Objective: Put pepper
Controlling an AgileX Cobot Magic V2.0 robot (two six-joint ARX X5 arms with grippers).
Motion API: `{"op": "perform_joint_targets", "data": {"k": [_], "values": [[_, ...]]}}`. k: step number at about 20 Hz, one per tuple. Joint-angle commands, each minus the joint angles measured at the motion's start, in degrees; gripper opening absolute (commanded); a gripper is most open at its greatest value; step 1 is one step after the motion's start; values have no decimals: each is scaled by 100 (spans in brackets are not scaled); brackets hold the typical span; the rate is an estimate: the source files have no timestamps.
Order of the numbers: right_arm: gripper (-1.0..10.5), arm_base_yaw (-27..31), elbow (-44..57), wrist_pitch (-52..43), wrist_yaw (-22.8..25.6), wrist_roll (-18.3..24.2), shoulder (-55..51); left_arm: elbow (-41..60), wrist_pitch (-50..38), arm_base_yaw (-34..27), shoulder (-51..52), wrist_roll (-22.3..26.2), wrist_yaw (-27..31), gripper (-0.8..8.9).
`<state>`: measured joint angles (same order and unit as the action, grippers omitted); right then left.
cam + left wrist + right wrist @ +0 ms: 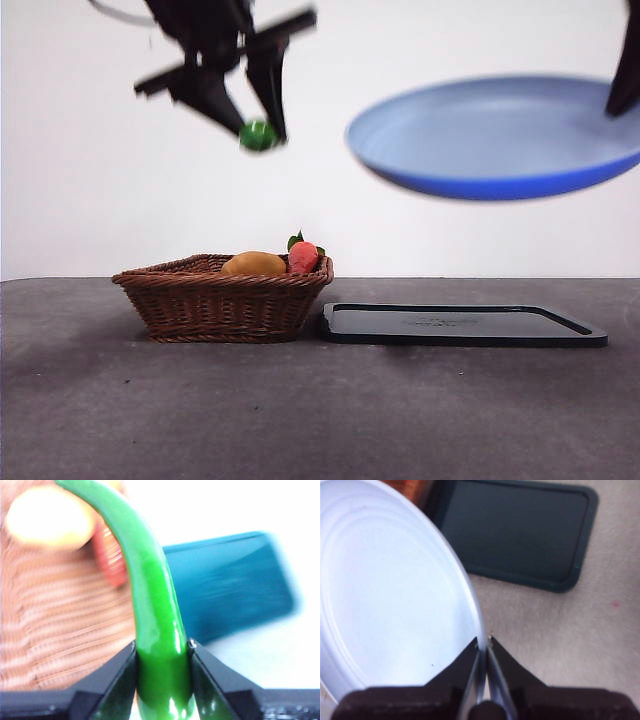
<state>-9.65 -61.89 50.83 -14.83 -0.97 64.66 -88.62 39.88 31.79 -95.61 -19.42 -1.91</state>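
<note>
While your left gripper (162, 652) is clamped on the pepper (150, 600), you can see both black jaws pressed against its glossy green sides, with the long curved body reaching away from the jaws over the basket (60, 625). In the front view that gripper (262, 128) hangs high in the air, above and a little right of the basket's (222, 298) middle, and only the pepper's (258, 135) rounded green end shows between the jaw tips. The pepper touches nothing but the jaws.

Your right gripper (483, 645) is pinched shut on the rim of the plate (390, 590), one jaw on each face of the thin edge. In the front view the plate (500, 140) is held up in the air, tilted, to the right of the pepper and apart from it, with the right gripper (625, 75) dark at the far right edge.

Below, the basket sits on the table (300, 420) holding a yellow fruit (254, 264) and a red item (303, 256) with green leaves. Just beside the basket's right side lies a flat dark tray (460, 325), under the raised plate.
</note>
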Motion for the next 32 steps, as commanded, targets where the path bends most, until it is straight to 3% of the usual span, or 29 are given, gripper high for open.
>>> {"op": "perform_joint_targets", "data": {"k": [1, 4, 7, 12, 16, 23, 26, 32], "values": [[5, 39, -74, -249, -186, -306, 540, -114, 44, 275, 243, 173, -238, 136], [5, 107, -74, -605, -769, -691, 1158, -114, 70, 697, 461, 240, -603, 136], [5, 109, -74, -973, -927, -1128, 1482, -109, 201, 1305, 396, 553, -573, 136], [5, 168, -74, -960, -1132, -1268, 1567, -101, 173, 2057, -131, 1172, 122, 137], [6, 256, -74, -804, -1384, -1314, 1567, -101, -9, 2116, -745, 1497, 428, 137], [5, 258, -74, -610, -1521, -1314, 1569, -101, -111, 2118, -1021, 1519, 472, 146], [5, 278, -74, -579, -1526, -1316, 1572, -101, 11, 2129, -1021, 1519, 468, 252], [5, 291, -74, -289, -1484, -1390, 1572, -114, 68, 2153, -927, 1521, 426, 259]]}}
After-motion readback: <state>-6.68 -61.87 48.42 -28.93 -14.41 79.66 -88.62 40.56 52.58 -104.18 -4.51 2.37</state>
